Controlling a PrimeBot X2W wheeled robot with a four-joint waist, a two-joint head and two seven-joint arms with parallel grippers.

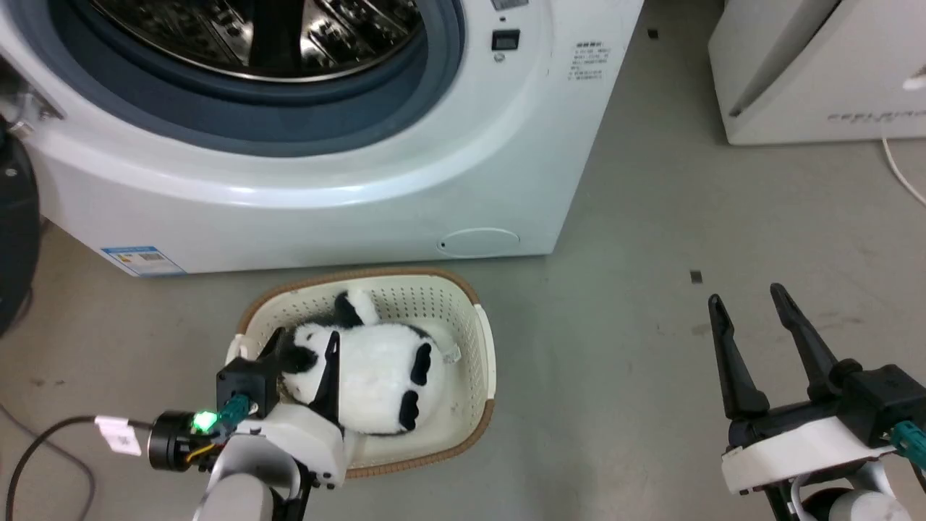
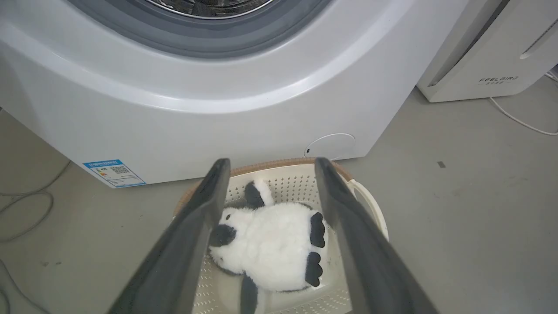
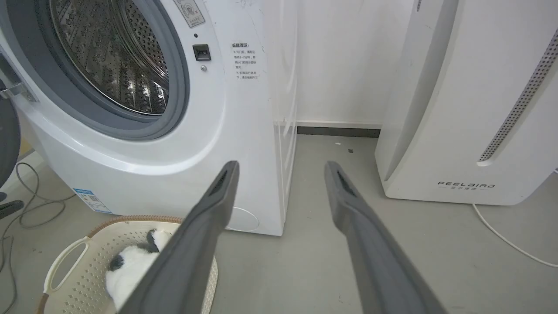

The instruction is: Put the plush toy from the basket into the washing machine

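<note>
Left gripper [image 1: 306,340] hangs over the near left corner of the basket [image 1: 481,340], its pale forearm rising from the bottom edge of the head view and reaching forward and slightly rightward, a green light glowing at the wrist. Its two dark fingers [image 1: 333,369] are spread wide and straddle the head end of the plush toy [image 1: 369,376]; whether they touch the fur I cannot tell. In the left wrist view the same fingers frame the toy [image 2: 270,248] on either side, with open space between them and nothing gripped.

Inside the basket the plush toy lies sprawled, its white body filling most of the bottom and one black-and-white limb pointing towards the far wall.

Just behind the basket stands the washing machine [image 1: 362,181], its porthole open, with the grey gasket [image 1: 239,116] ringing the shiny steel drum [image 1: 268,36].

Well to the right of the basket, over bare grey floor [image 1: 636,325], the right gripper [image 1: 746,297] sits low on its white wrist, fingers pointing forward. They stand well apart and hold nothing.

Further right of the basket and beyond it stands a white slanted appliance [image 3: 471,109], with a white cable [image 1: 901,170] trailing on the floor beside it
</note>
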